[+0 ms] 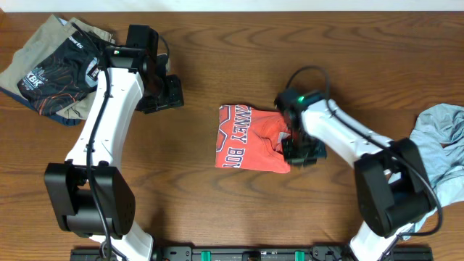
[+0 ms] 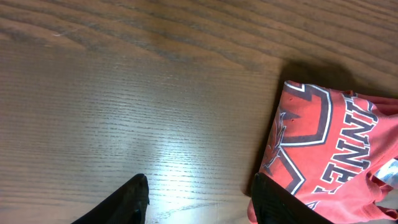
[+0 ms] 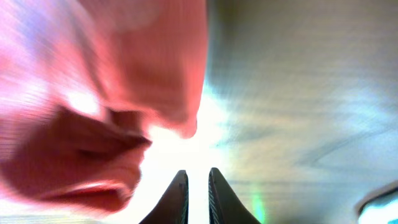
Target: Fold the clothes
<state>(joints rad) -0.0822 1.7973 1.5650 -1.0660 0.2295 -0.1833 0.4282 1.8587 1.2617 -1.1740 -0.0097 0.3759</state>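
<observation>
On the middle of the table (image 1: 217, 210), the red shirt (image 1: 246, 138) lies in a small, thick square with its white letters facing up. It looks mostly folded to me, but its right side is lumpy and puckered, so you may want one more tidy-up there.

Your right gripper (image 1: 301, 148) sits right at that lumpy side, low over the wood. It is touching the cloth or just beside it, and I cannot tell which. Its wrist camera shows the two fingers (image 3: 177, 193) pinched nearly together with only a thin bright gap and no cloth between them. The red cloth bulges up just to their left.

Your left gripper (image 2: 199, 190) hangs with its fingers apart and nothing in them, over bare wood near the shirt's left edge.

Further out, a pale blue-grey garment (image 1: 442, 141) lies crumpled at the far right of the table. It is not folded yet, so I think it is your next job. At the far left corner, a pile of tan and dark clothes (image 1: 54, 69) rests out of the way.
</observation>
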